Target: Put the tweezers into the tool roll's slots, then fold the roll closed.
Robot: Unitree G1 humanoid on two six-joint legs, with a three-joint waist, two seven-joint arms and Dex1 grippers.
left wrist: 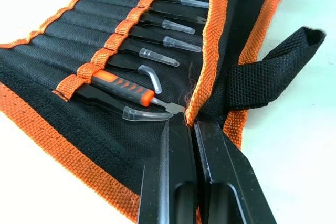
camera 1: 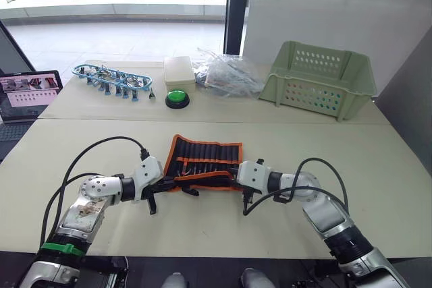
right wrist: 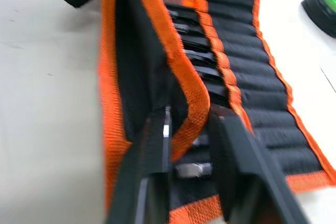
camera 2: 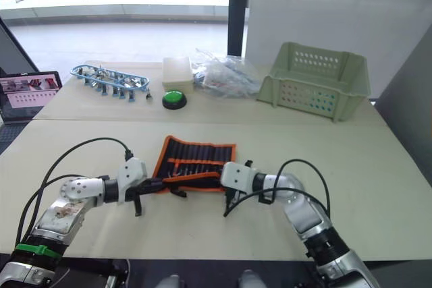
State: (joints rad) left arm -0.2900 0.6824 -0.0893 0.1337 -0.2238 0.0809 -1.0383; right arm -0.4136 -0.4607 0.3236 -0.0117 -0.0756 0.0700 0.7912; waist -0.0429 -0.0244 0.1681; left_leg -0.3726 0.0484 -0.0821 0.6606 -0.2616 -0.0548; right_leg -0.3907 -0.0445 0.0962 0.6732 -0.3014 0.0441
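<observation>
The tool roll [camera 1: 202,160] lies open in the middle of the near table, black with orange trim. Several tweezers [left wrist: 157,56] with clear tip caps sit in its slots [left wrist: 113,43], beside an orange-handled tool [left wrist: 121,85]. The near flap [right wrist: 142,66] is partly folded up over the tips. My left gripper [left wrist: 190,124] is shut on the flap's orange edge at the roll's left end, next to a black strap [left wrist: 268,72]. My right gripper [right wrist: 189,114] is at the roll's right end, open, with the flap's orange trim arching between its fingers.
On the far table stand a pale green basket [camera 1: 317,79], a heap of clear plastic bags [camera 1: 226,72], a white box [camera 1: 179,71], a green button [camera 1: 177,98] and a blue-framed tool rack [camera 1: 111,79]. A laptop [camera 1: 27,92] sits at far left.
</observation>
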